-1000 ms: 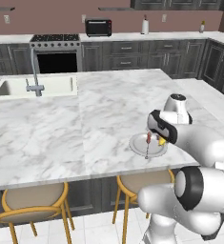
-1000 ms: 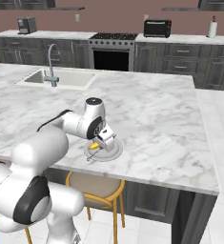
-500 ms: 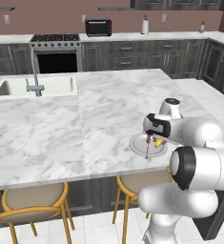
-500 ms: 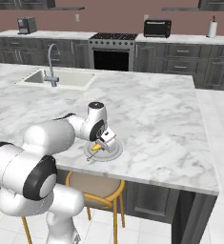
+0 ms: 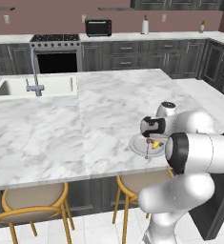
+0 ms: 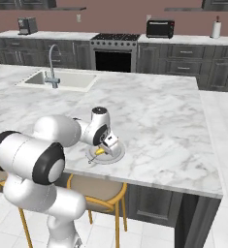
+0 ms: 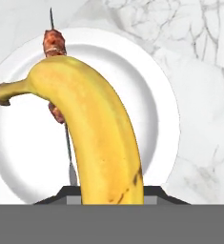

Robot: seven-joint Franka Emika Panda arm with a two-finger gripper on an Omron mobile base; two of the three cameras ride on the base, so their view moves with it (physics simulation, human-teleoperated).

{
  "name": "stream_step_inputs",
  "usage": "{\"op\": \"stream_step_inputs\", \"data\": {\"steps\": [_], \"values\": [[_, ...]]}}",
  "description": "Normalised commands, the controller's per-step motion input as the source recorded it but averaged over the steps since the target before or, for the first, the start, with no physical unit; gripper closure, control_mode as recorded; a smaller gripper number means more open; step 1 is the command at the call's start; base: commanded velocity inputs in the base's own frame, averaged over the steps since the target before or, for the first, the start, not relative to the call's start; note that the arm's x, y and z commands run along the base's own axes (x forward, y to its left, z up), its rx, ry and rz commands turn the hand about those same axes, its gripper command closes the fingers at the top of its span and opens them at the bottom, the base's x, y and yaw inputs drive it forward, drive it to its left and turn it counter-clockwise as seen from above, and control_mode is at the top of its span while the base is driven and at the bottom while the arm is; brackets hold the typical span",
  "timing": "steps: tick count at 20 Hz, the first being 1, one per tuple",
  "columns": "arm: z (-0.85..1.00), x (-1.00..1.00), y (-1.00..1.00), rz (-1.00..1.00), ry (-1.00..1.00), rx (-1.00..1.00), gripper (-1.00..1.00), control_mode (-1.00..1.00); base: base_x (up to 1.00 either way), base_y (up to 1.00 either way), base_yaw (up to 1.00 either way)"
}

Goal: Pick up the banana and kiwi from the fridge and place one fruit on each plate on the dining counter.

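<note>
My gripper [image 7: 112, 202] is shut on the banana [image 7: 99, 128], a bright-yellow curved fruit rising from between the fingers in the hand view. Right under it lies a round white plate [image 7: 151, 95] with a red-orange strip of food [image 7: 54, 43] on a thin skewer. From the base cameras the gripper [image 5: 151, 138] [image 6: 105, 145] hangs low over this plate [image 5: 138, 143] [image 6: 116, 156], close to the near edge of the dining counter [image 5: 85, 124] [image 6: 159, 126]. There the banana [image 5: 156, 144] [image 6: 100, 151] shows as a small yellow spot. The kiwi and the fridge are out of view.
The inset sink [image 5: 18, 88] with its tap [image 5: 35, 76] lies at the counter's far left. Round wooden stools [image 5: 32, 202] [image 6: 98, 191] stand under the near edge. Dark wall cabinets and a stove [image 5: 56, 47] run along the back.
The arm has folded down and in toward the plate, its elbow swinging nearer the counter edge. The hand stays over the plate with the banana still gripped.
</note>
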Motion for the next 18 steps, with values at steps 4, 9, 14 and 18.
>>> {"op": "stream_step_inputs", "data": {"steps": [4, 9, 14, 18], "values": [[-0.21, 0.26, 0.01, 0.0, 0.0, 0.0, 1.0, -1.0, 0.0, 0.0, 0.0], [-0.19, 0.27, 0.0, 0.0, 0.0, 0.0, 1.0, -1.0, 0.0, 0.0, 0.0], [-0.21, 0.25, 0.0, 0.0, 0.0, 0.0, 1.0, -1.0, 0.0, 0.0, 0.0], [-0.22, 0.16, 0.0, 0.0, 0.0, 0.0, -1.0, -1.0, 0.0, 0.0, 0.0]]}}
